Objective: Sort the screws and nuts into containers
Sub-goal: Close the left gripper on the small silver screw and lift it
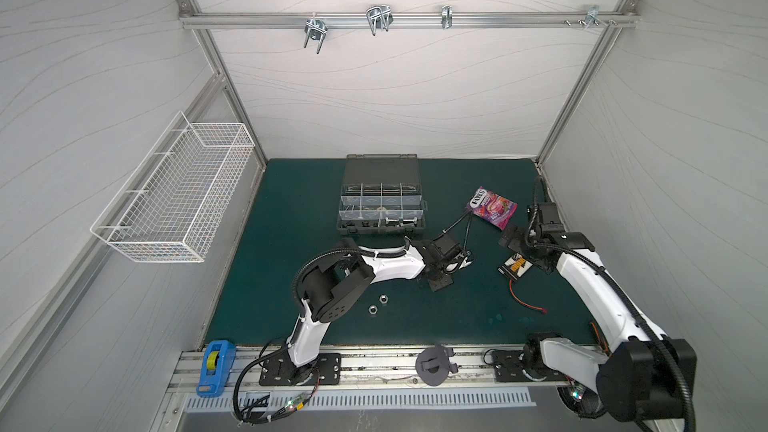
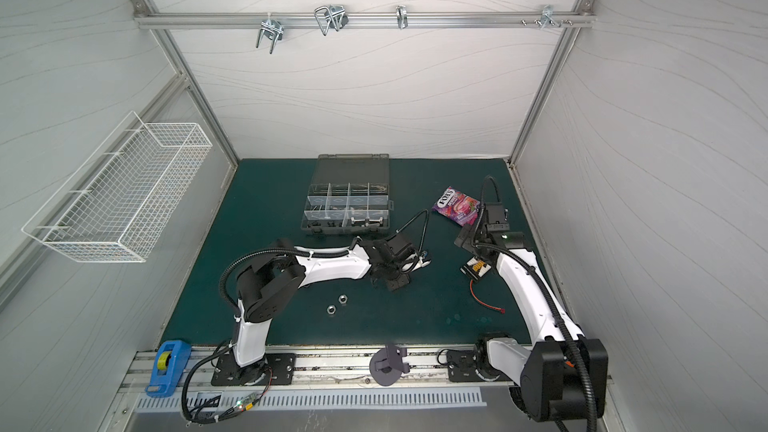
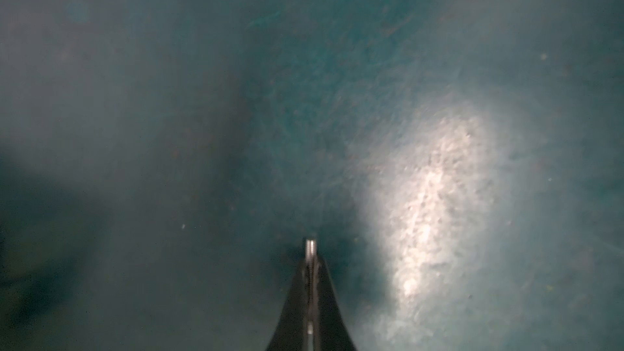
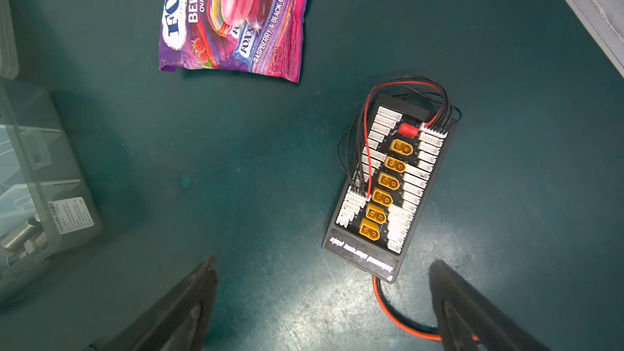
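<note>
- While two shiny silver hexagonal nuts (image 1: 372,309) are lying loose on the dark green mat (image 1: 257,268), nearest to the robot bases, near each other but apart, the sorting is looking only partly done.
- Just beyond them, the left gripper (image 3: 310,261) is standing low over the mat with its jaws pressed together on a small thin silver metal piece (image 3: 310,246). Whether it is a screw or a nut seen on edge, I cannot tell.
- So the step in hand is seeming to be the pickup. The next move is calling for a straight lift without letting the piece slip, then for carrying it to where its kind belongs.
- Farther on the right side, the right gripper (image 4: 324,263) is hanging with its jaws wide apart and nothing between them, just beside a black connector board with yellow sockets (image 4: 388,190).
- Beyond the board, a purple candy bag (image 4: 236,18) is lying flat.
- Farthest, the grey plastic organizer case (image 1: 381,170) is sitting with its lid open. Stout silver bolts (image 1: 401,223) are resting in the nearest row of its small compartments (image 1: 372,200).
</note>
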Robot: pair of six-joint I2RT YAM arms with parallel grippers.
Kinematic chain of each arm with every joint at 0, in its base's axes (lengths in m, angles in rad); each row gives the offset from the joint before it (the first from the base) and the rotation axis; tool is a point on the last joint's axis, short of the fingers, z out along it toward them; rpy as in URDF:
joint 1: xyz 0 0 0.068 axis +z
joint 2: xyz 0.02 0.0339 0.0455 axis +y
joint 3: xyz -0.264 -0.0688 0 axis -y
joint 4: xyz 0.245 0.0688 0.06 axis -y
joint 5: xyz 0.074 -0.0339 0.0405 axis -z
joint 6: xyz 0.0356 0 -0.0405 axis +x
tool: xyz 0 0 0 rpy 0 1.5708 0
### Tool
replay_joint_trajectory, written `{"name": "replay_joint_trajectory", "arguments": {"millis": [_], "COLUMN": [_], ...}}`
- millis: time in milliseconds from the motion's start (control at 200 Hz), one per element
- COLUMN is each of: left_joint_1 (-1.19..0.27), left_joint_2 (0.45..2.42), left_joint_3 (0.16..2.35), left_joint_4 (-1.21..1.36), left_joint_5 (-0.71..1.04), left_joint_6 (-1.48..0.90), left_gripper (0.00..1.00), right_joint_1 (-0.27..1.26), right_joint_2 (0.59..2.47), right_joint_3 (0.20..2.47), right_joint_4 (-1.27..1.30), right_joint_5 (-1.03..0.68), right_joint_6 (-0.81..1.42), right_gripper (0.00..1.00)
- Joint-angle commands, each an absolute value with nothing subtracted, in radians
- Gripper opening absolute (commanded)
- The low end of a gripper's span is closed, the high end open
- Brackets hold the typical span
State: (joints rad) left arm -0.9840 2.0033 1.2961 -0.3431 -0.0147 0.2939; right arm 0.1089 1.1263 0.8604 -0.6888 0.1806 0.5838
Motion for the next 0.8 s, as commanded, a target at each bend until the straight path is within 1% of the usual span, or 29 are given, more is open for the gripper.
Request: {"name": "replay_joint_trajectory", "arguments": {"millis": [0,390,795], "left_joint_1": [-0.974,-0.935,-0.845], "left_joint_2": [1.989,1.913,1.847], "left_joint_3": [1.268,1.269,1.25], "left_joint_4": [-0.452,-0.411,-0.374], "left_joint_5": [-0.077,-0.112,-0.113], "left_joint_6": [0.287,0.223,0.136], "left_gripper": [0.0,0.0,0.0], "right_joint_1": [0.103,0.103,0.102], "right_joint_2": [1.109,1.11,1.118], "right_joint_3": [0.852,0.854,0.864], "right_joint_4": [-0.695,-0.691,-0.687], "right_joint_5": [0.176,0.169,0.164], "right_joint_6": [0.594,0.595,0.594], "right_gripper": [0.99,0.99,0.99]}}
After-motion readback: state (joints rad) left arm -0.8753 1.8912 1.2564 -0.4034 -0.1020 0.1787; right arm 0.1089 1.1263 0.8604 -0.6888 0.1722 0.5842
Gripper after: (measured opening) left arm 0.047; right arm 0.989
